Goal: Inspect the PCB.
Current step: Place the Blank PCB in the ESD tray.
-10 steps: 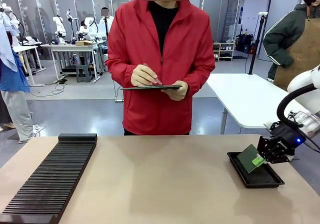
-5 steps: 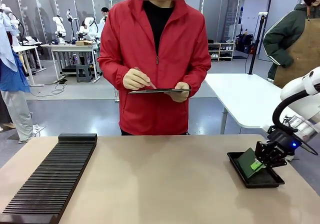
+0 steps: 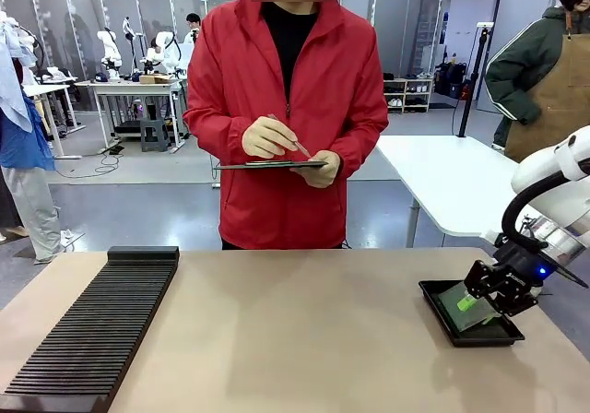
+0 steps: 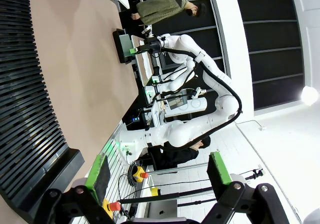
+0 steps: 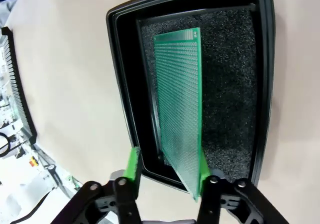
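The PCB (image 3: 464, 305) is a thin green perforated board lying low in the black shallow tray (image 3: 461, 336) at the table's right. In the right wrist view the PCB (image 5: 180, 99) slants over the tray's (image 5: 117, 84) dark foam, its near edge leaning against one green pad. My right gripper (image 5: 167, 170) stands open, its fingers far wider apart than the thin board. From the front, the right gripper (image 3: 474, 297) hangs just over the tray's far right part. My left gripper (image 4: 157, 171) is open with nothing between its pads.
A long black slotted rack (image 3: 92, 330) lies along the table's left side. Across the table a person in a red jacket (image 3: 295, 109) holds a dark tablet (image 3: 272, 164) and a pen. A white table (image 3: 461, 178) stands behind on the right.
My right gripper has come down with the PCB, which went from tilted up above the tray to lying low in it, and the fingers now stand apart. The person shifted slightly.
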